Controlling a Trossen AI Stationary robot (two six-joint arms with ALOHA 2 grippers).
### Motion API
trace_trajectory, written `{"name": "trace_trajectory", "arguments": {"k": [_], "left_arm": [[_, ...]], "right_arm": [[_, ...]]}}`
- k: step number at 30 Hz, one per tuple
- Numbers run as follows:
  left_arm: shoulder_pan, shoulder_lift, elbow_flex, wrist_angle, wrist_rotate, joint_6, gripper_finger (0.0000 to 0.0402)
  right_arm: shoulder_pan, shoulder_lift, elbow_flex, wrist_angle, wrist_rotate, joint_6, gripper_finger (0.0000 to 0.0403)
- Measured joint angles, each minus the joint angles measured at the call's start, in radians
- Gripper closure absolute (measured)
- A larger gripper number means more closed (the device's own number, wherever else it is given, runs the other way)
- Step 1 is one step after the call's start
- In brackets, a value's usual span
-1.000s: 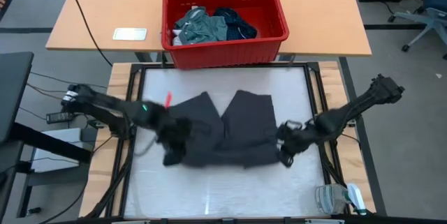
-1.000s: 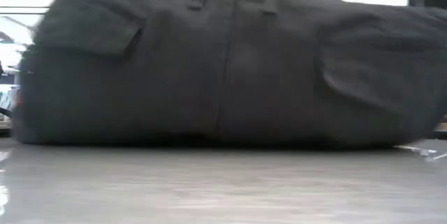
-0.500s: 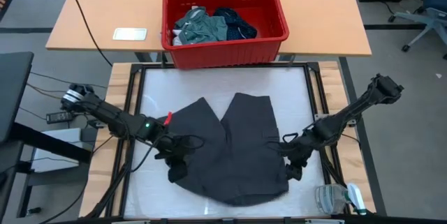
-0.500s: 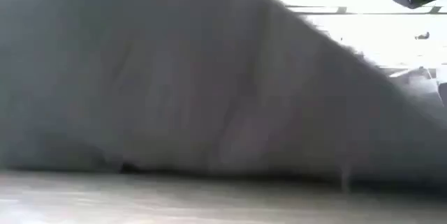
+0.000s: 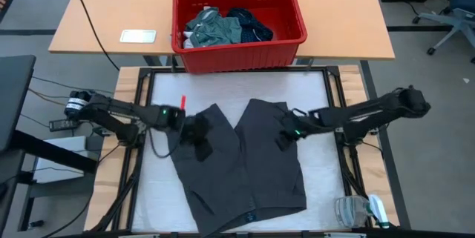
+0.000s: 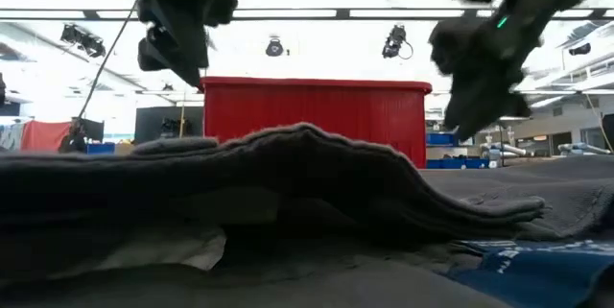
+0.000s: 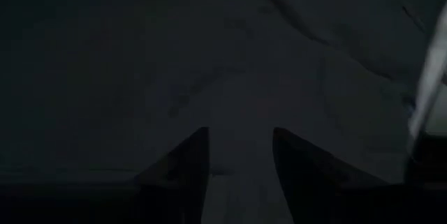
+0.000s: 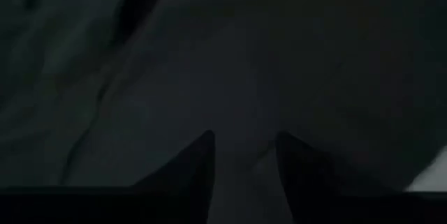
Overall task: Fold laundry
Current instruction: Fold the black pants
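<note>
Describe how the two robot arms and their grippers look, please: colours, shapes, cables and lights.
Both arms are dark, slim and jointed. The left gripper and right gripper each end in two dark, tapering fingers. A small green light glows on each arm near the wrist. A thin black cable loops beside the left arm, and a red tag sits by its wrist.

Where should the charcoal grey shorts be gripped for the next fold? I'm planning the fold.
Probably the two leg hems of the charcoal grey cloth shorts, coming from above. They lie flat, waistband at the near table edge, legs splayed toward the red plastic basket, so the hems can fold over onto the waistband.
</note>
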Motion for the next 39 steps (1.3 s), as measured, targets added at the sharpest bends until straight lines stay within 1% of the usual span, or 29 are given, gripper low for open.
{"name": "trace_trajectory", "arguments": {"k": [2, 6, 9, 11, 13, 14, 17, 18, 20, 23, 27, 31, 33, 36, 39], "left_arm": [[0.036, 0.0, 0.0, -0.032, 0.0, 0.005, 0.0239], [0.072, 0.0, 0.0, -0.137, -0.027, 0.006, 0.0239], [0.075, 0.0, 0.0, -0.203, -0.03, -0.002, 0.0239], [0.069, 0.0, 0.0, -0.236, -0.03, -0.028, 0.0239], [0.058, 0.0, 0.0, -0.262, -0.03, -0.067, 0.0239], [0.05, 0.0, 0.0, -0.272, -0.03, -0.09, 0.0239], [0.022, 0.001, 0.0, -0.279, -0.03, -0.165, 0.0239], [0.012, 0.001, 0.0, -0.278, -0.03, -0.195, 0.0239], [-0.005, 0.001, 0.0, -0.269, -0.03, -0.234, 0.0239], [-0.035, 0.001, 0.0, -0.251, -0.03, -0.223, 0.0239], [-0.068, 0.001, 0.0, -0.26, -0.03, -0.055, 0.0239], [-0.067, 0.001, 0.0, -0.309, -0.031, 0.163, 0.0239], [-0.051, 0.001, 0.0, -0.335, -0.06, 0.298, 0.0239], [-0.018, 0.001, 0.0, -0.357, -0.142, 0.533, 0.0239], [0.023, 0.007, -0.004, -0.317, -0.154, 0.802, 0.0239]], "right_arm": [[-0.059, 0.07, -0.006, 0.045, -0.04, -0.057, 0.0261], [-0.158, 0.212, -0.006, 0.058, -0.098, -0.159, 0.0286], [-0.231, 0.288, 0.002, 0.06, -0.107, -0.219, 0.0303], [-0.282, 0.305, 0.006, 0.065, -0.089, -0.248, 0.0312], [-0.327, 0.291, 0.004, 0.058, -0.044, -0.267, 0.0319], [-0.344, 0.271, 0.001, 0.042, -0.005, -0.278, 0.0321], [-0.379, 0.196, 0.005, -0.016, 0.104, -0.321, 0.0322], [-0.388, 0.164, 0.016, -0.015, 0.123, -0.334, 0.0321], [-0.4, 0.102, 0.033, 0.014, 0.135, -0.345, 0.032], [-0.383, 0.037, 0.028, 0.028, 0.085, -0.342, 0.0319], [-0.279, -0.014, 0.031, 0.09, 0.033, -0.308, 0.032], [-0.115, -0.009, 0.03, 0.171, 0.03, -0.252, 0.032], [-0.025, 0.009, 0.03, 0.244, 0.035, -0.227, 0.032], [0.095, 0.051, 0.031, 0.381, 0.091, -0.193, 0.032], [0.174, 0.118, 0.077, 0.399, 0.14, -0.137, 0.032]]}}
